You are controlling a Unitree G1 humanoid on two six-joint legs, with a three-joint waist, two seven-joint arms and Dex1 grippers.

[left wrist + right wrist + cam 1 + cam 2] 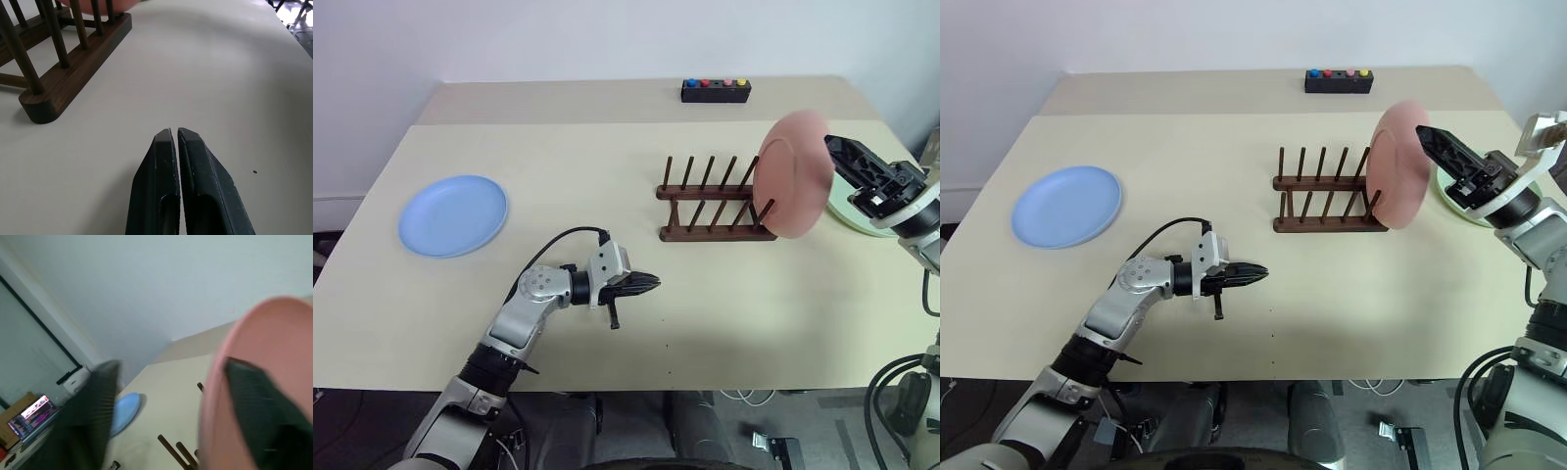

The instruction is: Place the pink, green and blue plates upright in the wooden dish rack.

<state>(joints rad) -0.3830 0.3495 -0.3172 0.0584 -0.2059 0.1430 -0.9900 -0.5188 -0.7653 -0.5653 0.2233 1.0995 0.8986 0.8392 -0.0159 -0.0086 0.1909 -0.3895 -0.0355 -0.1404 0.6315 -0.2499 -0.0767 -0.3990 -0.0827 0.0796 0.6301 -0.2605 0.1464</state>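
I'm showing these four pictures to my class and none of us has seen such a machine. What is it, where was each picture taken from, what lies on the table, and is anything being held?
It is a two-armed robot at a table. Two pictures come from cameras in its head, looking down over its arms. The other two come from cameras on its wrists, looking along the black fingers.

On the table stand a wooden dish rack with upright pegs, a blue plate lying flat on the robot's left, a green plate mostly hidden behind the right arm, and at the far edge a black box with coloured buttons.

The pink plate stands on edge at the right end of the rack. The right gripper is at its rim with fingers spread wide, one on each side of it. The left gripper is shut, empty, above the table.
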